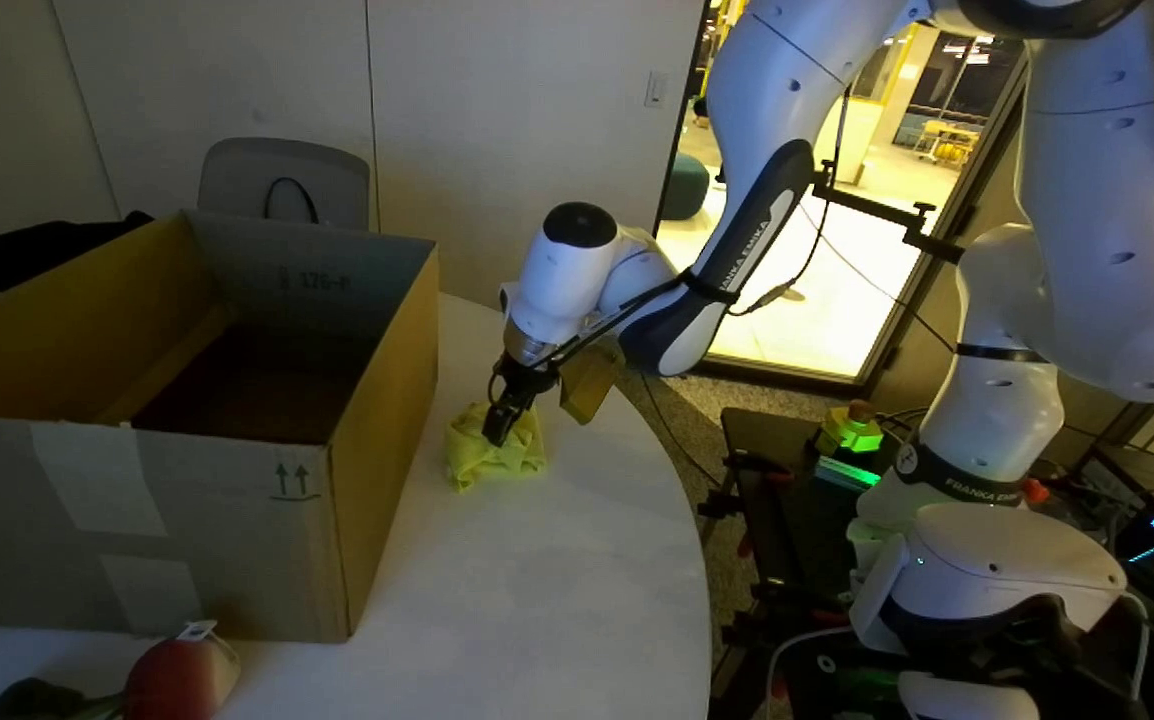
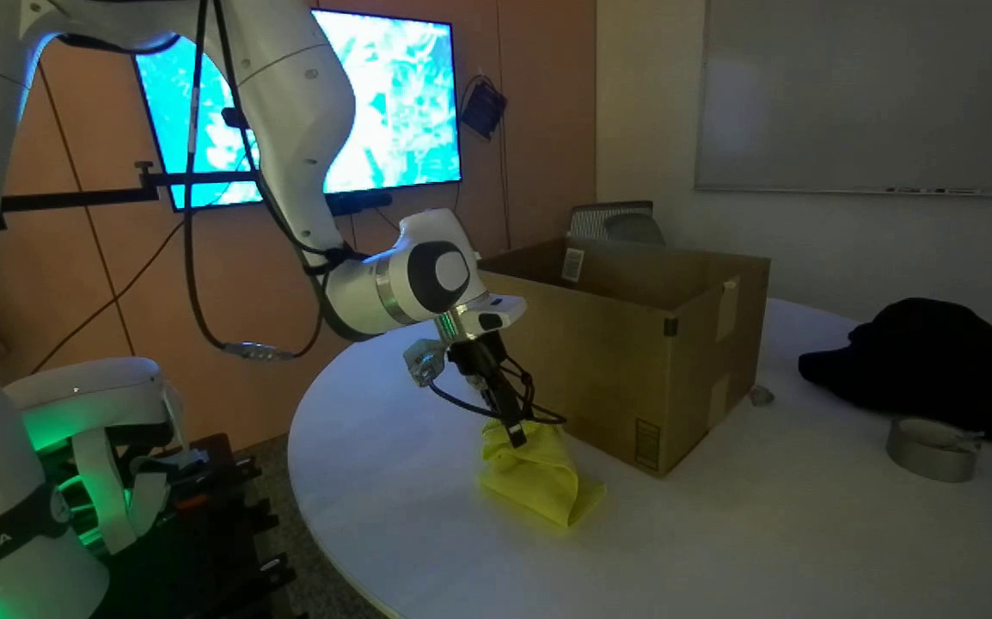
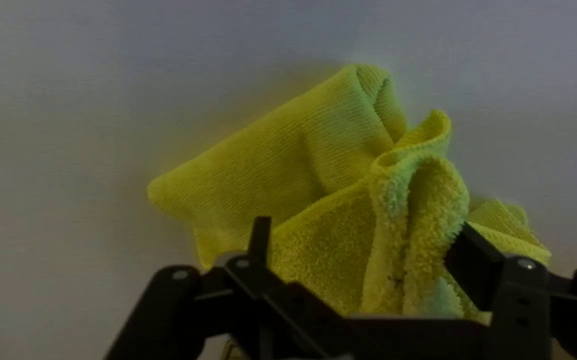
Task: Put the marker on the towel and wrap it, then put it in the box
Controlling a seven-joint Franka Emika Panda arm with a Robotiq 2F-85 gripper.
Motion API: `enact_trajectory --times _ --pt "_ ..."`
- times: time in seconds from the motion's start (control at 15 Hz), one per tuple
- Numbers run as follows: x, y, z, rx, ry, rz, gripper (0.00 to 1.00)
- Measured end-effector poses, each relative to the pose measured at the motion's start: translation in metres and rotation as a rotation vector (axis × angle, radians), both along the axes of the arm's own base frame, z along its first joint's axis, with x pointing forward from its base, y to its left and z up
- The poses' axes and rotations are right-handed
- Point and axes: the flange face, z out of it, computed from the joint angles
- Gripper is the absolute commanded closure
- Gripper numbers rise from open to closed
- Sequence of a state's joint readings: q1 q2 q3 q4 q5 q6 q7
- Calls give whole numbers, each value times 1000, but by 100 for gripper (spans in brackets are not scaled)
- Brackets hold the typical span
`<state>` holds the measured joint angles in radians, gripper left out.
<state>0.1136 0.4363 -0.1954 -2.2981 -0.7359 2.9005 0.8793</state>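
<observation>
Tool (image 3: 363,235) spread astride fold of yellow towel (image 3: 278,170), lower half, wrist view; marker unseen, likely wrapped inside; cardboard box (image 1: 257,560) near, presumably for short carry.

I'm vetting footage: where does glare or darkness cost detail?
In an exterior view, the lit floor outside glares and the box is dark inside; in an exterior view, the screen is partly overexposed; in the wrist view, the gripper is nearly black, but the towel shows its weave.

In an exterior view, the arm (image 1: 755,250), right, bears "FRANKA EMIKA"; the box (image 1: 247,545), left, upward arrows (image 1: 293,482) and blurred print (image 1: 325,281).
</observation>
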Motion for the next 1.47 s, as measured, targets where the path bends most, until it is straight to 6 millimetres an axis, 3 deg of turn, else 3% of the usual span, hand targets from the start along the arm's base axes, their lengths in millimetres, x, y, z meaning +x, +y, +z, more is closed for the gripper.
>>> enact_trajectory --times 0.47,0.67,1.13,1.47 --pt "-19 12 23 -41 100 353 0" --pt "-18 19 28 -44 178 473 0" --pt "20 30 46 -88 284 566 0" --pt "48 14 30 -111 314 584 0"
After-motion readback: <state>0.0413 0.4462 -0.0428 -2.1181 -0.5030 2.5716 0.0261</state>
